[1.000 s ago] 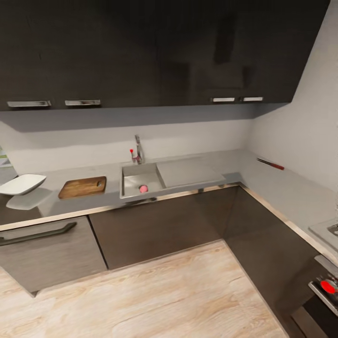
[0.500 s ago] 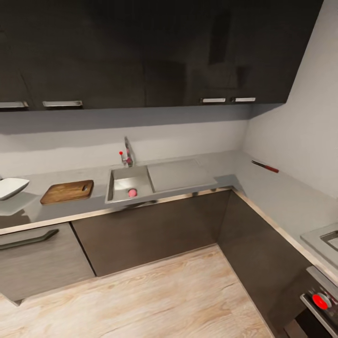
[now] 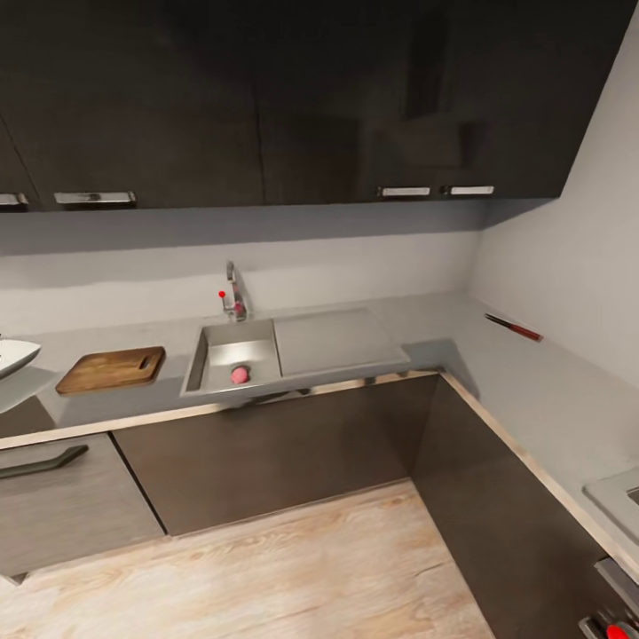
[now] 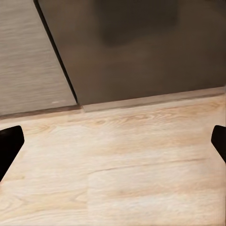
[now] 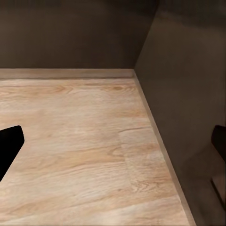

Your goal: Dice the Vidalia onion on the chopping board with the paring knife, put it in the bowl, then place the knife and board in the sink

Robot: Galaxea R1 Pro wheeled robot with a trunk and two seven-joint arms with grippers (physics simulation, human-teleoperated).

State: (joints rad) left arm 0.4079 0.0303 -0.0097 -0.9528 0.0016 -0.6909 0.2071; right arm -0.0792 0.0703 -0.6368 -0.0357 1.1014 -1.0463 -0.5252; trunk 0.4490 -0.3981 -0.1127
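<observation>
Over by the sink (image 3: 232,357), pretty much everything for the job can be spotted from the head view. The Vidalia onion (image 3: 239,374), a small pinkish ball, is sat in the basin near the drain, below the tap (image 3: 232,296). Just beside the sink, on the side away from the drainboard, the chopping board (image 3: 111,369) is laid flat on the countertop (image 3: 541,382), and further along that way only an edge of the bowl (image 3: 16,356) is caught at the frame border. A thin red-and-dark thing (image 3: 513,327), maybe the paring knife but too small to call, is seen well apart from the sink, by the side wall.

Compared with a second ago, the whole view has been swung: sink and board are shifted across the frame and most of the bowl is lost. That's camera motion, so the approach is judged ongoing, nothing grabbed yet.

Both the left gripper (image 4: 113,143) and right gripper (image 5: 113,146) are spread wide over the wood floor (image 3: 293,568), holding nothing.
</observation>
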